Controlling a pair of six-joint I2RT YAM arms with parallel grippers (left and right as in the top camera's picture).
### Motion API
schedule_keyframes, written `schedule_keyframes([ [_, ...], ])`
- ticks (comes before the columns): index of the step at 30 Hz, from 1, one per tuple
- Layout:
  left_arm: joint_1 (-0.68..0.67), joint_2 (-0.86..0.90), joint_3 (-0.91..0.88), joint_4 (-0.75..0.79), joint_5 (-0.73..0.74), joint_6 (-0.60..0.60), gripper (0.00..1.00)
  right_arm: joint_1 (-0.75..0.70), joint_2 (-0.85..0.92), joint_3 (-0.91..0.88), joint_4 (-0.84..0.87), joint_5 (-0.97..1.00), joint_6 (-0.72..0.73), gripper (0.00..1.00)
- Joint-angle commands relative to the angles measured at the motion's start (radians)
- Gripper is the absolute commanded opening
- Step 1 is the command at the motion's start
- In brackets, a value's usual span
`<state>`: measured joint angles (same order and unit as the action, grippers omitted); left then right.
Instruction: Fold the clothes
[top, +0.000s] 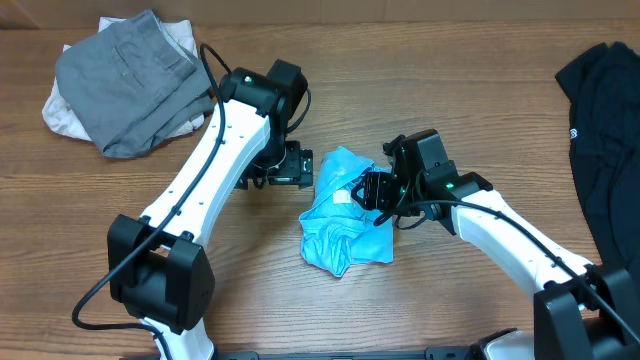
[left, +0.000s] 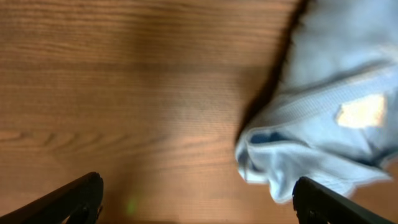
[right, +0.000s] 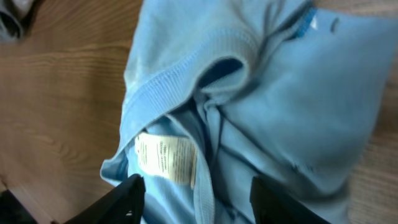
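The light blue T-shirt (top: 345, 215) lies crumpled in the middle of the wooden table. My left gripper (top: 300, 165) hangs just off its left edge, open. In the left wrist view the left gripper (left: 196, 199) has only bare wood between its fingers, and the T-shirt (left: 323, 93) lies to the right, reaching the right finger. My right gripper (top: 368, 190) sits over the shirt's upper right part. In the right wrist view the right gripper (right: 196, 193) is open, straddling the T-shirt (right: 280, 93) by the collar, just below the white care label (right: 166, 158).
A grey garment (top: 130, 70) lies bunched at the back left on top of an off-white one (top: 60, 110). A black garment (top: 610, 130) lies along the right edge. Bare wood (top: 440, 80) shows behind the arms.
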<state>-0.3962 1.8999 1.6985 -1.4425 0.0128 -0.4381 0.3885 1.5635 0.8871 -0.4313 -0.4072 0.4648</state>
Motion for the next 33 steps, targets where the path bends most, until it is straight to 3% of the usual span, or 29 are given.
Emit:
schedule_keyframes([
  [1,0.028,-0.003,-0.071,0.033,-0.034,0.011,1.0,0.015,0.0,0.005,0.023,0.03,-0.024,0.57],
  [4,0.036,-0.003,-0.133,0.072,-0.02,0.012,1.0,0.023,0.001,0.004,0.025,0.04,-0.024,0.51],
  [17,0.037,-0.003,-0.211,0.131,0.017,0.012,1.0,0.038,0.052,0.004,0.034,0.04,-0.02,0.49],
  [26,0.037,-0.003,-0.211,0.142,0.014,0.012,1.0,0.038,0.076,0.005,0.056,0.04,-0.02,0.3],
  [33,0.037,-0.003,-0.211,0.142,0.013,0.013,1.0,0.038,0.075,0.005,0.063,0.048,0.007,0.05],
])
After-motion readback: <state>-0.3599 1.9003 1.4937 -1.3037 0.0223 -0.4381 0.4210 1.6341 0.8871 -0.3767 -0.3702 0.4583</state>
